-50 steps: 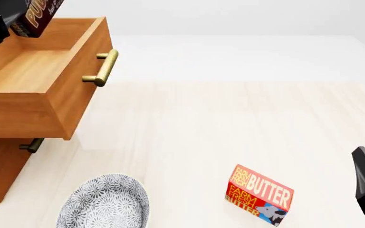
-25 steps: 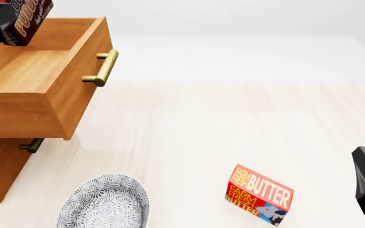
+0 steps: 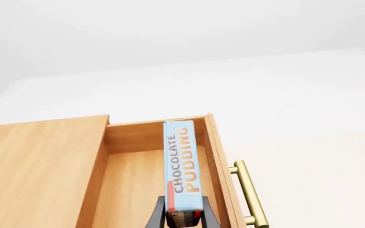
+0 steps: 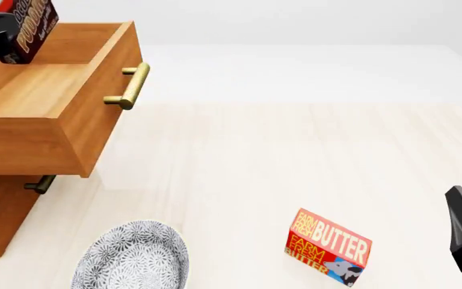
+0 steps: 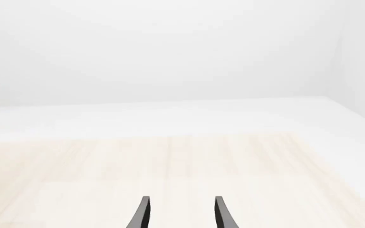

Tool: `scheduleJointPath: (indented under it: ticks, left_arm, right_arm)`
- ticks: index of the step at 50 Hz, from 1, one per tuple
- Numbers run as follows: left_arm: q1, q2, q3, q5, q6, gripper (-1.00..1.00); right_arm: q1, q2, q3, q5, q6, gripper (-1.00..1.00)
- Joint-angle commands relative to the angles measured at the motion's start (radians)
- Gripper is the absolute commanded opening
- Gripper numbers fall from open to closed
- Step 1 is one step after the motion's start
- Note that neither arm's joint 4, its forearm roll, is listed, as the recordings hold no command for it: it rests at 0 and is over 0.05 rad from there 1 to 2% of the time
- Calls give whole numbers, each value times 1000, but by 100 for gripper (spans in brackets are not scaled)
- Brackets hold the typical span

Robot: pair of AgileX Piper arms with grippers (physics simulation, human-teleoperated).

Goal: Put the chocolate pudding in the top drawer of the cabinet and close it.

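Gripping chocolate pudding (image 3: pixel 184 166) tight, left claw (image 3: pixel 184 219) now further left over top drawer (image 4: pixel 55 90).

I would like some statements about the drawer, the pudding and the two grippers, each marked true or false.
1. The top drawer is pulled open. True.
2. The left gripper holds the chocolate pudding above the drawer. True.
3. The right gripper grips the butter box. False: its fingers are apart and hold nothing.
4. The patterned bowl sits inside the drawer. False: it rests on the table.
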Motion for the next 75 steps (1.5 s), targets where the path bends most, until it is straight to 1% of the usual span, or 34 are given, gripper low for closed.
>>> scheduleJointPath:
  ticks: [1, 7, 16, 26, 41, 42, 52, 75]
  left_arm:
    - [23, 37, -16, -10, 20, -100]
    - [31, 62, -30, -12, 30, -100]
    - [46, 84, -22, -15, 28, -100]
    - [70, 109, -46, 14, 61, -100]
    - [75, 115, -50, 16, 61, -100]
    - [80, 147, -45, -1, 64, -100]
    - [86, 167, -37, -16, 63, -100]
    - [85, 266, -31, -80, 44, -100]
  right_arm:
    - [0, 0, 0, 0, 0, 100]
    - [0, 0, 0, 0, 0, 100]
    - [0, 0, 0, 0, 0, 100]
    - [0, 0, 0, 0, 0, 100]
    - [0, 0, 0, 0, 0, 100]
    - [0, 0, 0, 0, 0, 100]
    - [0, 0, 0, 0, 0, 100]
    - [0, 0, 0, 0, 0, 100]
